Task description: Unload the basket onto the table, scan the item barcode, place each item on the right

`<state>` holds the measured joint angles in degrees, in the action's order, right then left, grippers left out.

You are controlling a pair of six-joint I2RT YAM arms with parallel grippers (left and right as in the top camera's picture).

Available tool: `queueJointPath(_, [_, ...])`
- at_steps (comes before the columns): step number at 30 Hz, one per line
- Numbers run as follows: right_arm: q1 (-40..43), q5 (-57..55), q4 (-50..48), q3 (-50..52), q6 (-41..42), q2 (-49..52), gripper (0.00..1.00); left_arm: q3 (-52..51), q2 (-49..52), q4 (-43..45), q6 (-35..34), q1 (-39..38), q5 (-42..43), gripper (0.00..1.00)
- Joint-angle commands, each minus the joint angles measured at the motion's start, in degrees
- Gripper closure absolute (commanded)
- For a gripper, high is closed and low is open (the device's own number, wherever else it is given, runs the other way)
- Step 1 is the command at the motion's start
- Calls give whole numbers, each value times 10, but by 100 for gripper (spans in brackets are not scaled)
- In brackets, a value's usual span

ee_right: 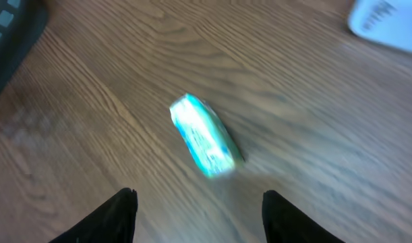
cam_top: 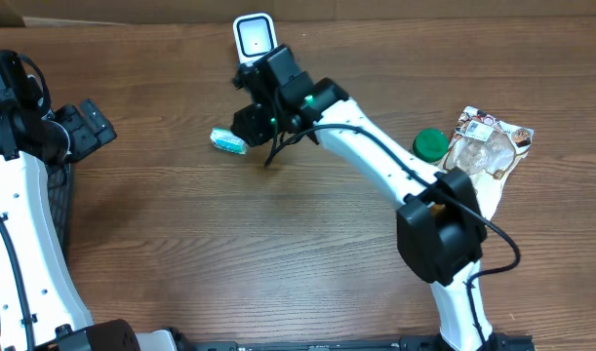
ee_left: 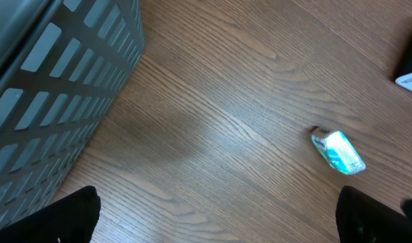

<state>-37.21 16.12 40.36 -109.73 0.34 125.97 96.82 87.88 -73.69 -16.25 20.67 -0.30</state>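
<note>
1. The teal packet (ee_right: pixel 206 136) is lying flat on the desk (cam_top: pixel 278 244), touching nothing, in front of the white scanner (cam_top: pixel 254 36).
2. The right fingers (ee_right: pixel 118 219) are hanging spread apart just above and beside the packet, grasping nothing.
3. The left fingers (ee_left: pixel 74 216) are standing released and wide, empty, beside the grey basket (ee_left: pixel 50 88).
4. A green lid (cam_top: pixel 431 144) and a snack bag (cam_top: pixel 488 146) are sitting at the far right.

Pkt (cam_top: pixel 229 141) on tbl (cam_top: pixel 180 244), scanner (cam_top: pixel 254 36) behind it, basket (ee_left: pixel 57 88) far L.
</note>
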Motion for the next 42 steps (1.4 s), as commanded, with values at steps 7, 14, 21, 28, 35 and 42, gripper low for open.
queueJointPath(7, [-9,-9,-63,-11,-19,62,46,4,0,2,10,-1,-5,0])
queueJointPath(14, [-9,-9,-97,-9,-2,93,46,4,0,2,10,-1,-5,1])
queueJointPath(21, [-10,-4,-99,-9,9,119,50,4,0,2,10,-1,-5,1])
queueJointPath(28, [-10,19,-98,-9,26,120,76,4,0,2,10,-1,-5,1])
queueJointPath(35, [-5,17,-74,-10,26,108,96,4,0,2,10,-1,-5,0])
queueJointPath(42, [4,-89,18,-10,26,24,96,4,0,2,10,0,-5,0])
